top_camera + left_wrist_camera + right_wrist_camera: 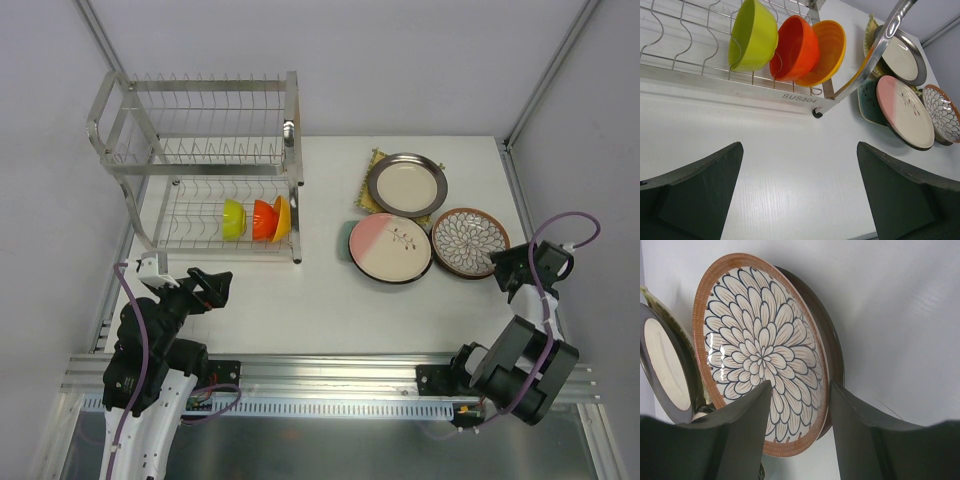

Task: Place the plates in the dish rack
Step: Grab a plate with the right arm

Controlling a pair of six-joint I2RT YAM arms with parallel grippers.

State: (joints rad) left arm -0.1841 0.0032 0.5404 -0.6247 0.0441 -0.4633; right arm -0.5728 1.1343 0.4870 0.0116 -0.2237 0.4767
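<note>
Top view: the dish rack (293, 150) stands at the upper left of the table (330, 310). It holds no plate, only three bowls (262, 219) on its lower tier. The plates lie flat at centre right. The cream plate (407, 184) rests on a yellow square dish (372, 170), and the pink plate (390, 248) rests on a teal dish (346, 240). The petal plate (469, 241) lies just beside the pink plate; whether they touch cannot be told. The right gripper (508, 270) sits at the petal plate's lower right rim. The left gripper (215, 290) hovers at lower left, below the rack.

Left wrist view: the jaws are spread fully apart and empty, over bare table in front of the rack's lower rail.

Right wrist view: one finger (740, 430) lies over the patterned face and the other is outside the rim, so the jaws straddle the rim. Whether the pads press it cannot be told.

Hazards:
- A shallow pinch on a glazed rim may let the plate pivot or slip during the lift.
- A lift that drags sideways may disturb the pink plate.
- The rack is far across the frame, so a weak grip risks a drop in transit.
- The bowls block part of the lower tier.
</note>
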